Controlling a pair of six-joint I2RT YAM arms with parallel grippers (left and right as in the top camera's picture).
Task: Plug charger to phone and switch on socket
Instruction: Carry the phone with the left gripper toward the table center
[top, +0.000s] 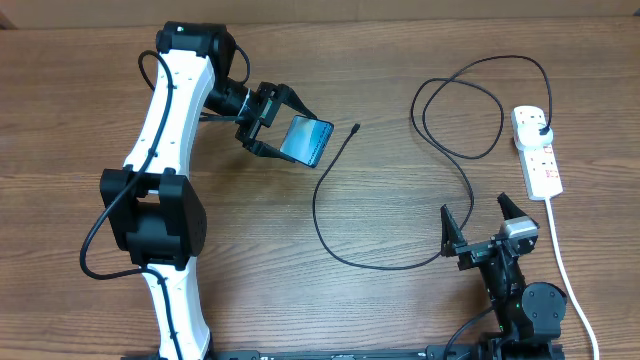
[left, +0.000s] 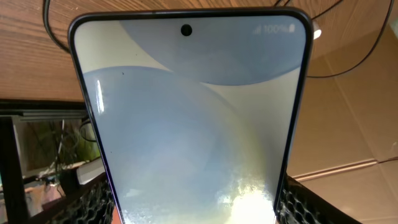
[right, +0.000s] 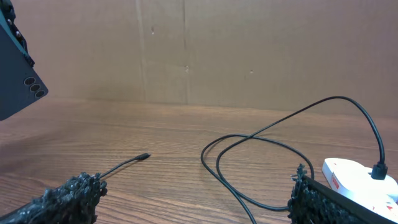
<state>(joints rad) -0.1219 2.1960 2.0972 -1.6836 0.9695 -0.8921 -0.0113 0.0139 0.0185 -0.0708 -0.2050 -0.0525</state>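
The left gripper (top: 287, 130) clamps the slick, rigid phone (top: 310, 140) aloft, while the light, limp charger (top: 330, 165) lies right of the phone, probably best pinched just behind its tip (top: 356, 128) by the wide-open, empty right gripper (top: 474, 210).

One phone (top: 306, 140), one charger (top: 315, 203), one socket (top: 538, 152)

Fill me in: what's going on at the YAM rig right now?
The left gripper is shut on the phone, holding it tilted above the table. The charger cable lies loose on the wood, its connector tip just right of the phone and not plugged in. Its plug sits in the white power strip. The right gripper is open and empty near the table's front edge.
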